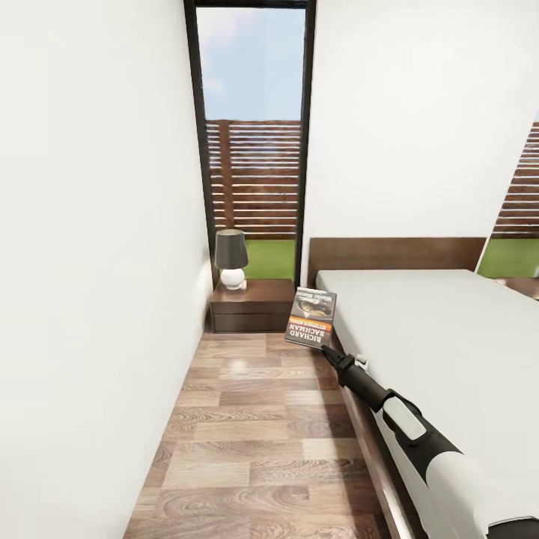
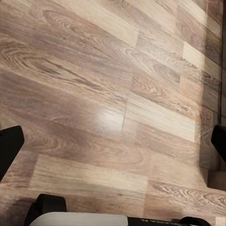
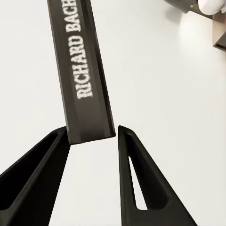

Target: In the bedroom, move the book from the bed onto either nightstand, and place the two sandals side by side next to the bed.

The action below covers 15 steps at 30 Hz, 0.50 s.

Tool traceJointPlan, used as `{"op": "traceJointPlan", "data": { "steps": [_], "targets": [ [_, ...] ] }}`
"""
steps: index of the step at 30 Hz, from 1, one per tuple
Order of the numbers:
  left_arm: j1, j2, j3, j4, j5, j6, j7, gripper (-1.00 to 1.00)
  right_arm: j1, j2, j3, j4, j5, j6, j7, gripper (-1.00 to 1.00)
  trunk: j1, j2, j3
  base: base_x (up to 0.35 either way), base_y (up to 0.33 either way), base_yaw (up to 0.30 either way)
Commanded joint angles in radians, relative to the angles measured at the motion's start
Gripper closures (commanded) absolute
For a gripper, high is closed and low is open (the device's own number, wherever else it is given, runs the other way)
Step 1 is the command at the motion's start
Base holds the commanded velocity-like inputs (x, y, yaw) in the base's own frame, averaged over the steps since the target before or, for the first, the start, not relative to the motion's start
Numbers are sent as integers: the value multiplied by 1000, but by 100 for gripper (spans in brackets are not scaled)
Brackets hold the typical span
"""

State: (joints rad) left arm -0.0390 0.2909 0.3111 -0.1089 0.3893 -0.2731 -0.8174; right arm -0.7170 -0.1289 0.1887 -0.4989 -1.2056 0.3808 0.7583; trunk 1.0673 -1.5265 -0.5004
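Counted in the bedroom: 1 book, 1 bed, 2 nightstands, 1 lamp, 2 dark-framed windows, the nearer one tall and the other cut by the edge. 1 robot arm in the head view; 2 black fingers in the right wrist view.

Wood-plank floor, light brown, boards running diagonally, soft glare patch near the middle. Left gripper: dark fingertips at opposite frame edges, jaws spread wide, nothing between them. Darker shaded strip along one side.
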Motion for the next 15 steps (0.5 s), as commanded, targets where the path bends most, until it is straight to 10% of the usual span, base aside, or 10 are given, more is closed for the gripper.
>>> {"op": "traceJointPlan", "data": {
  "steps": [1,15],
  "targets": [
    [-1,0,2,2,-1,-5,0,-100,-1,-1,5,0,-11,6,1,100,0,-1,-1,0,0,0],
    [-1,-1,2,2,-1,-5,12,-100,-1,-1,5,0,-11,6,0,100,0,-1,-1,49,0,0]
  ]
}}
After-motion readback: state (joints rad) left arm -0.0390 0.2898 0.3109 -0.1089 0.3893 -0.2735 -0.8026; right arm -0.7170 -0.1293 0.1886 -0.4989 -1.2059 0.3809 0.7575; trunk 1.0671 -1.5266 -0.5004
